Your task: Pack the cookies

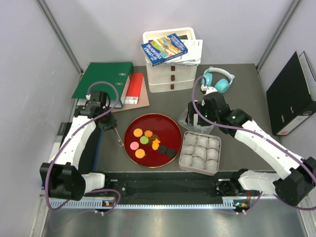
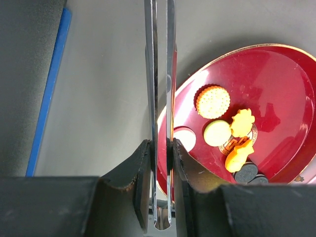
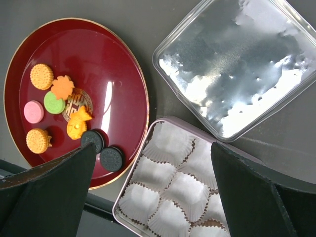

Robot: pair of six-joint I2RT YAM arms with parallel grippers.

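Packing has not begun: all cookies [image 1: 148,139] lie on the red plate [image 1: 168,123], and the box [image 1: 181,163] at its 3 o'clock holds only empty paper cups [image 1: 202,148]. Left claw [image 2: 160,148] pinches tweezers [image 2: 150,74], their tips cut off in its wrist view. Right claw [image 3: 153,148] gapes, holding nothing. Cookie count is unclear.

Small cookies [image 3: 79,123] lie flat and mostly unstacked in a loose cluster on the red plate [image 3: 106,54], spread around its centre emblem and over its near half. Two ridged orange rounds, an orange flower, a lumpy orange shape, a green round [image 3: 54,102] and a pink round [image 3: 33,111] sit close together. Two dark rounds [image 3: 111,159] lie side by side nearest the plate's near-right rim.
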